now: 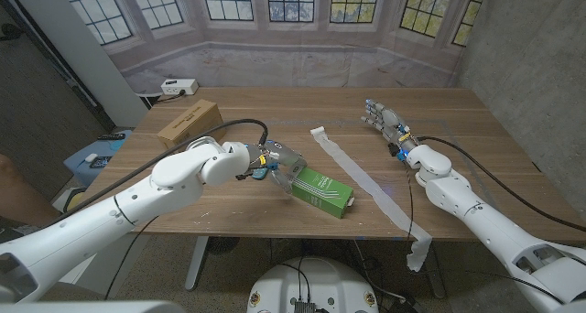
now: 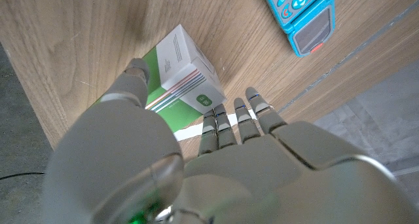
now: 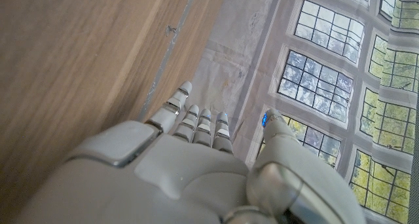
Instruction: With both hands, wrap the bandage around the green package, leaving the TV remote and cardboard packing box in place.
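Both hands' fingers spread: left hand (image 1: 275,163) on green package (image 1: 322,190), right hand (image 1: 386,123) empty.

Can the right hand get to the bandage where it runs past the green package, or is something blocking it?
Probably yes. The right hand is open over bare table, and nothing lies between it and the bandage. The left hand is at the green package on the far side of the strip.

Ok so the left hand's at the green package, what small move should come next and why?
Probably bring the right hand down toward the bandage. The left hand is already around the green package, but the right hand is open and away from the strip, which lies loose across the table and hangs over the near edge. Wrapping needs both hands.
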